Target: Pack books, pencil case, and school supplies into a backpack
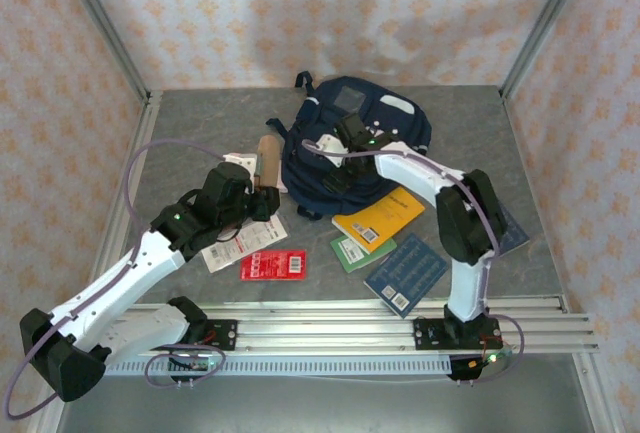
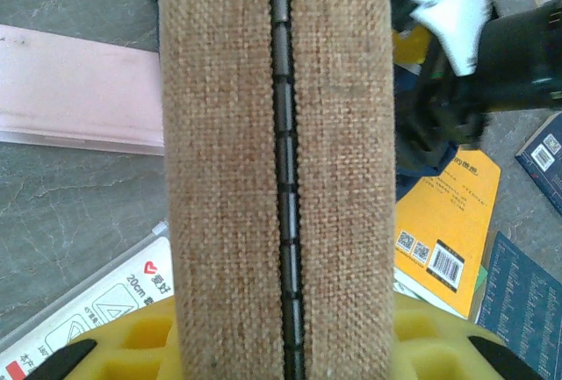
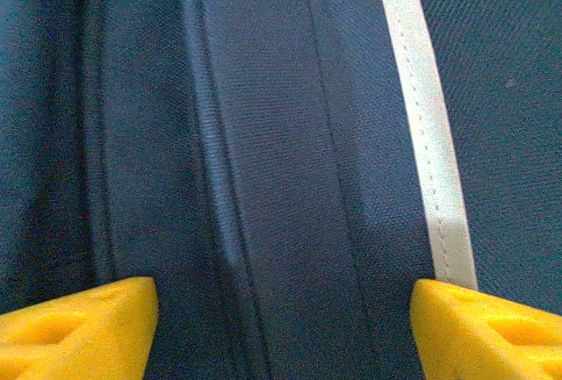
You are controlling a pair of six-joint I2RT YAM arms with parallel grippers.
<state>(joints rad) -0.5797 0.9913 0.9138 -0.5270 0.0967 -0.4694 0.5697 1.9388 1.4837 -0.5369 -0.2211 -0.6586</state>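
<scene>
Left of centre in the overhead view, your left end effector (image 2: 283, 354) is clamped on the tan pencil case (image 1: 268, 158), held just beside the backpack (image 1: 390, 118). Your right end effector (image 3: 281, 327) hangs with jaws apart over its navy fabric. Likely step: opening the bag. Next, pinch the flap, lift, then feed the case in. The books (image 1: 385, 215) lie lower right on the bench (image 1: 200, 123).

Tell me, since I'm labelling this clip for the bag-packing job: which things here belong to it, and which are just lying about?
Belong: backpack, pencil case in the left claw, orange-yellow book, green book, dark blue book, red packet, white packet.
Not part of it: pink flat slab, metal rail.
</scene>
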